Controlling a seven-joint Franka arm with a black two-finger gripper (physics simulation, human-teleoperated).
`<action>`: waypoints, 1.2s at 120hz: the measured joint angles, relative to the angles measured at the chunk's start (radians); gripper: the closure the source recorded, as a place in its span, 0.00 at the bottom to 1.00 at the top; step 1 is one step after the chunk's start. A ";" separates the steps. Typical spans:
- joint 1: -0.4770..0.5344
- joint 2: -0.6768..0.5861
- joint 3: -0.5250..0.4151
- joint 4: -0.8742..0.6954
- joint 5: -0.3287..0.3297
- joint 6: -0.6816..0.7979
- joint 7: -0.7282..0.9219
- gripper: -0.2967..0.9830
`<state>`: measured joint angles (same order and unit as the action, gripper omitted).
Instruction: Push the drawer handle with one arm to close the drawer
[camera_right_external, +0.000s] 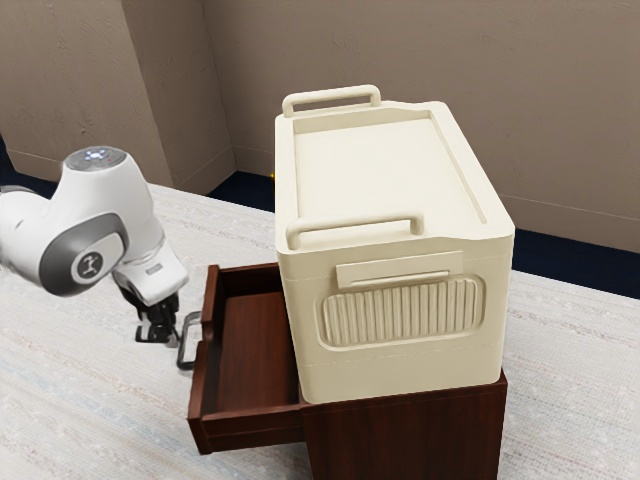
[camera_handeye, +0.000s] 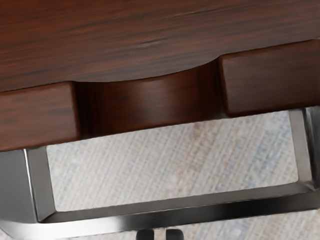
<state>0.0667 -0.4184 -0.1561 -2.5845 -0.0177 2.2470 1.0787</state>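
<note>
The drawer (camera_right_external: 250, 345) stands open, drawn out of the dark wooden cabinet (camera_right_external: 405, 435) toward the arm (camera_right_external: 105, 225). Its metal handle (camera_right_external: 184, 345) sticks out from the drawer's outer face, on the side nearest the arm.

The white arm comes in from the exterior view's left, above the level of the drawer. It bends at its large rounded joint, then slants down toward the drawer front, and the hand points steeply downward. The black gripper (camera_right_external: 157, 330) hangs low, just outside the drawer's face and close beside the handle; whether it touches the handle I cannot tell. Nor can I tell whether the fingers are open or closed.

In the wrist view, the handle's bar runs across, slightly slanted to the hand, with the drawer's notched front (camera_handeye: 150, 100) beyond it.

Beside the drawer, a cream box (camera_right_external: 385, 180) with two raised handles sits on top of the cabinet.
</note>
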 joint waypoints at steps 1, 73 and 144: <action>0.000 0.002 0.000 0.001 -0.001 0.000 0.000 0.83; -0.001 0.064 -0.068 0.064 -0.073 0.063 -0.035 0.85; 0.005 0.125 -0.124 0.102 -0.131 0.119 -0.096 0.85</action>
<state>0.0719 -0.2931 -0.2802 -2.4827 -0.1491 2.3660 0.9823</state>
